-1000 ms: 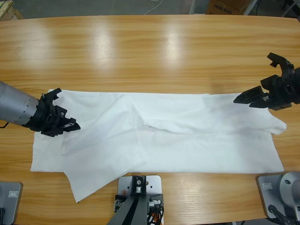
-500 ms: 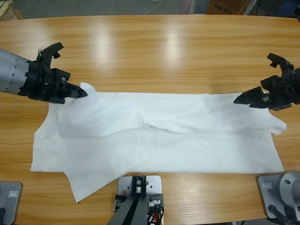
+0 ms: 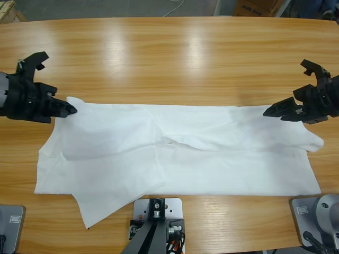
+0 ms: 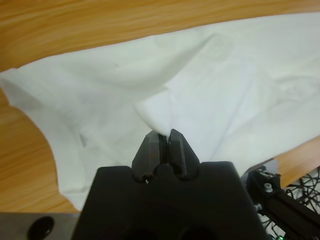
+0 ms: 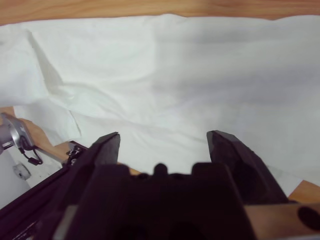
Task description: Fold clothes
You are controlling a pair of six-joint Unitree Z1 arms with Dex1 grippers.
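One corner of the T-shirt point(image 3: 180, 153) is being drawn outward above the desk point(image 3: 169, 58), pinched in the left fingers point(image 3: 68, 109), flattening it for folding. The right fingers point(image 3: 273, 111) are being held wide apart, empty, over the opposite end.

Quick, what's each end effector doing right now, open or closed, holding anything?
Left end effector: closed, pinching a corner of the white T-shirt.
Right end effector: open, holding nothing, over the shirt's other end.

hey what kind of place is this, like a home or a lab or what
Most likely a robotics lab or workshop, not a home. Two robot arms work a white T-shirt on a long wooden table, and beyond its far edge there is a cardboard box and a loose white cable on a grey floor.
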